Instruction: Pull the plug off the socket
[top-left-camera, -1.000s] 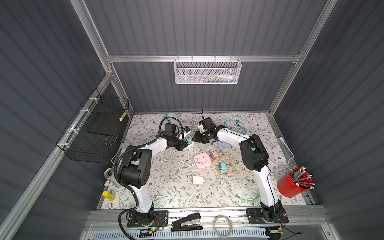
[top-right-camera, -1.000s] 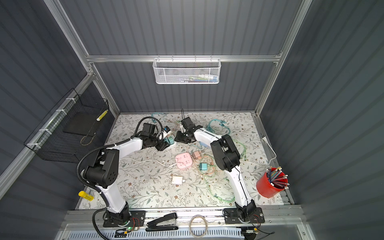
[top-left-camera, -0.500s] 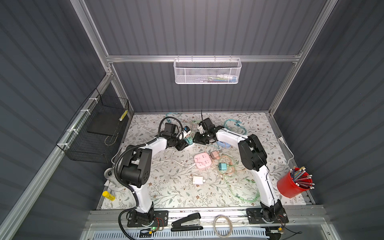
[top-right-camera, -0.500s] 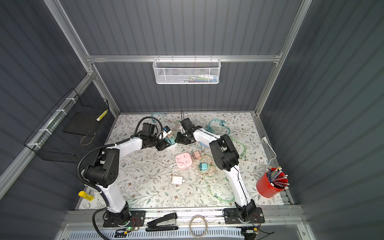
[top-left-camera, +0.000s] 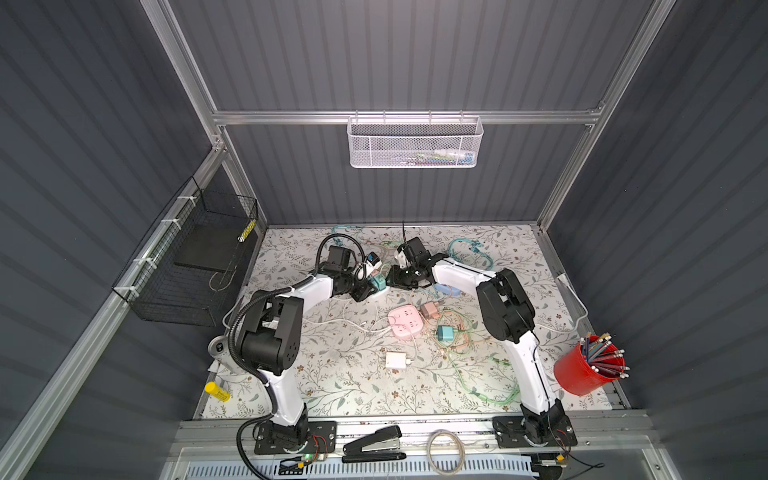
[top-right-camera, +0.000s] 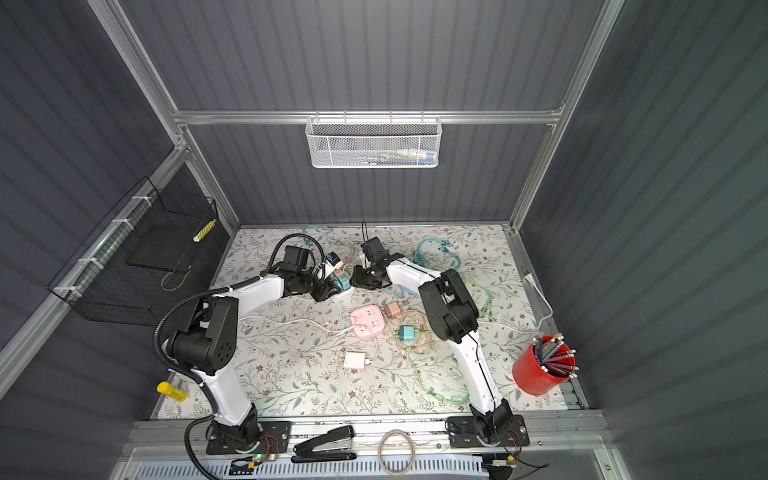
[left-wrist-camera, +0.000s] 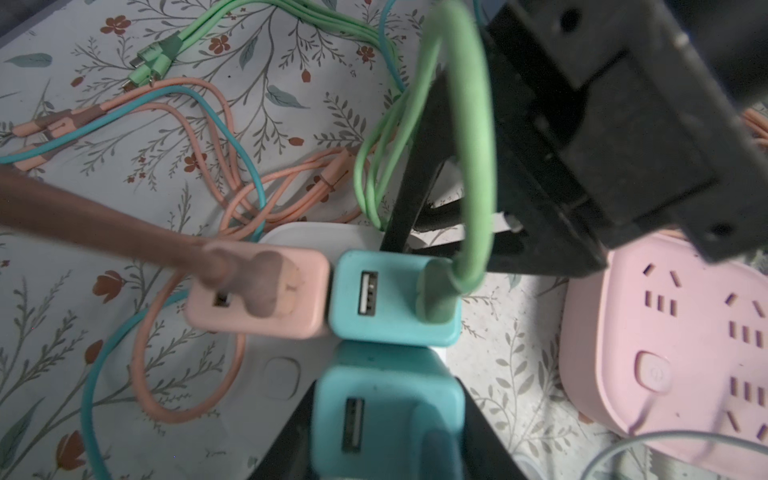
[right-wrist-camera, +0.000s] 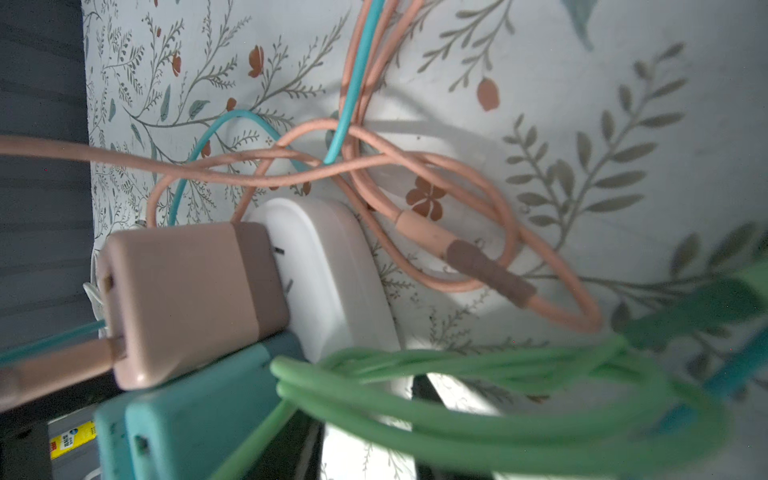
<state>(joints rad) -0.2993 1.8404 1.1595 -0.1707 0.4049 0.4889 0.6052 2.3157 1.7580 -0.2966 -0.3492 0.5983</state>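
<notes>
A white socket lies on the floral cloth at the back middle in both top views. A pink plug and a teal plug with a green cable sit in it. A second teal plug sits between the black fingers of my left gripper, which is shut on it. My right gripper comes from the other side, and its fingers clamp the socket's edge. The right wrist view shows the socket side on, with green cable across the jaws.
A pink power strip lies just in front, with loose pinkish, teal and white chargers nearby. Tangled orange, teal and green cables surround the socket. A red pencil cup stands at the front right, a black wire basket on the left wall.
My left gripper's jaws have closed in on the teal plug. The right gripper has narrowed slightly and its arm has shifted a little to the left. The socket has stayed in place.
</notes>
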